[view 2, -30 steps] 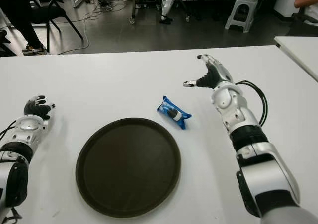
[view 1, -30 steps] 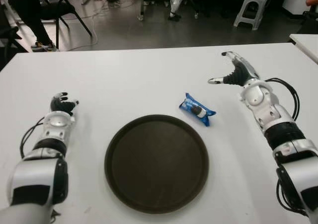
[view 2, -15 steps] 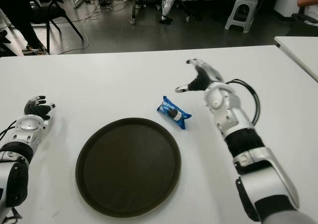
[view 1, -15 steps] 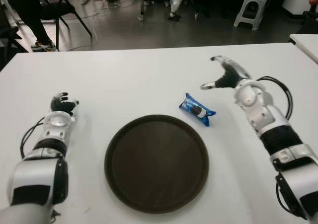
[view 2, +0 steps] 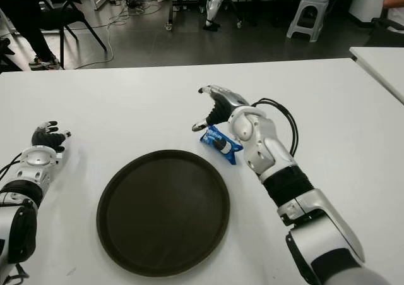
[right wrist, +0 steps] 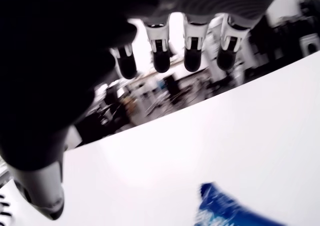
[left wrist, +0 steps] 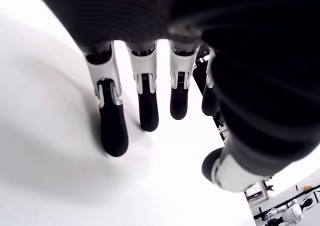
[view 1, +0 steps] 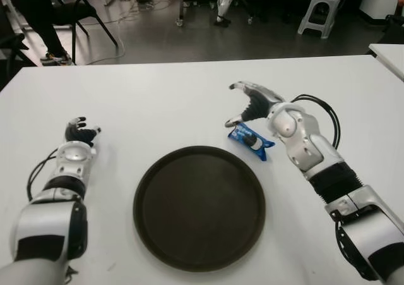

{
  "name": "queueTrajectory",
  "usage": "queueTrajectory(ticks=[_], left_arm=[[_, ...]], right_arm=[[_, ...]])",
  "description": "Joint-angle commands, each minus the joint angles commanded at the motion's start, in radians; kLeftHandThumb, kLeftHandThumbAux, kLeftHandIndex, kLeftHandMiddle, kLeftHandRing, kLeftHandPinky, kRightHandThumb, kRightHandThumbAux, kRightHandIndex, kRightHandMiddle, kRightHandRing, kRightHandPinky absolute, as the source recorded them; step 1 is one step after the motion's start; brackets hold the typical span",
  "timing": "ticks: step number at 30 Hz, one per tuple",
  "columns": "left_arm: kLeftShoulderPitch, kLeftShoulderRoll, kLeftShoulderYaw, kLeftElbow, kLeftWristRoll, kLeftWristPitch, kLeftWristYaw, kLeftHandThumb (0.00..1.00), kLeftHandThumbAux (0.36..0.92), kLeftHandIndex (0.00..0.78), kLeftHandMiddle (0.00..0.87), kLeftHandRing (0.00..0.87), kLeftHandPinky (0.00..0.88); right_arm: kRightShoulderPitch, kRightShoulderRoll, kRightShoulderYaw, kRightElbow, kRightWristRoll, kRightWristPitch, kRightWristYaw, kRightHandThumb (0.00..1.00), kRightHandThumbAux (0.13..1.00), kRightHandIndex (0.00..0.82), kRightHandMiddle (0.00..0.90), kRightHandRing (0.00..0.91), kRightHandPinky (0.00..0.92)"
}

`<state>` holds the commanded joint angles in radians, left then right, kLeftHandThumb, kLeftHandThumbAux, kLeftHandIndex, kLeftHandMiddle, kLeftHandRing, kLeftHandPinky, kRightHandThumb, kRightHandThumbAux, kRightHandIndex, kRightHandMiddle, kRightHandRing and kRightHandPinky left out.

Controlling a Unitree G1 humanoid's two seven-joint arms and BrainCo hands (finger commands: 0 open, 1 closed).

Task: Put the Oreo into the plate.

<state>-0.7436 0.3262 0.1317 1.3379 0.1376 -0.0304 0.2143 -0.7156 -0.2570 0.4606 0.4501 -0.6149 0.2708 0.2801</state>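
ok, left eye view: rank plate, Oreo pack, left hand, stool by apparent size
1. plate, largest by far.
2. Oreo pack and left hand look about alike; not ranking them.
3. stool looks comparable too, but it stands far back on the floor, so its apparent size misleads.

White table [view 1: 158,102] was seen spanning most of view. Round dark plate [view 1: 199,207] was set flat on it near front edge, empty. Blue Oreo packet [view 1: 250,139] was laid directly on tabletop, just beside plate's far right rim, apart from it. Second white table [view 1: 388,52] was seen at far right.
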Motion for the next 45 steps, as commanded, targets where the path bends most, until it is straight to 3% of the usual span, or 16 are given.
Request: queueTrajectory(ticks=[8,15,25,40,43,45], left_arm=[[-0.001,-0.003,-0.006,-0.001,0.006,-0.002,0.008,0.309,0.745,0.182,0.160,0.176,0.169],[-0.002,-0.005,-0.008,-0.003,0.005,-0.007,0.010,0.307,0.728,0.184,0.169,0.181,0.163],[-0.005,-0.004,-0.014,-0.002,0.009,0.001,0.013,0.277,0.737,0.177,0.178,0.189,0.179],[-0.003,-0.004,0.007,-0.001,-0.009,-0.008,0.001,0.320,0.743,0.203,0.173,0.181,0.182],[-0.003,-0.004,0.007,-0.002,-0.010,-0.008,0.001,0.562,0.728,0.337,0.182,0.188,0.184],[-0.004,-0.004,0.005,-0.001,-0.009,-0.007,0.002,0.621,0.724,0.369,0.184,0.189,0.183]], right_arm=[[-0.042,0.025,0.042,0.073,-0.031,0.007,0.033,0.000,0.724,0.008,0.055,0.007,0.000],[-0.087,0.068,0.070,0.166,-0.043,0.012,0.053,0.000,0.773,0.010,0.047,0.007,0.000],[-0.110,0.099,0.072,0.274,-0.041,-0.018,0.013,0.000,0.792,0.023,0.055,0.024,0.000],[-0.114,0.080,0.068,0.259,-0.050,0.019,0.015,0.000,0.827,0.022,0.097,0.035,0.000],[-0.117,0.078,0.074,0.265,-0.057,0.027,0.011,0.000,0.812,0.020,0.097,0.037,0.000],[-0.120,0.079,0.079,0.270,-0.065,0.042,0.009,0.000,0.804,0.020,0.094,0.037,0.000]])
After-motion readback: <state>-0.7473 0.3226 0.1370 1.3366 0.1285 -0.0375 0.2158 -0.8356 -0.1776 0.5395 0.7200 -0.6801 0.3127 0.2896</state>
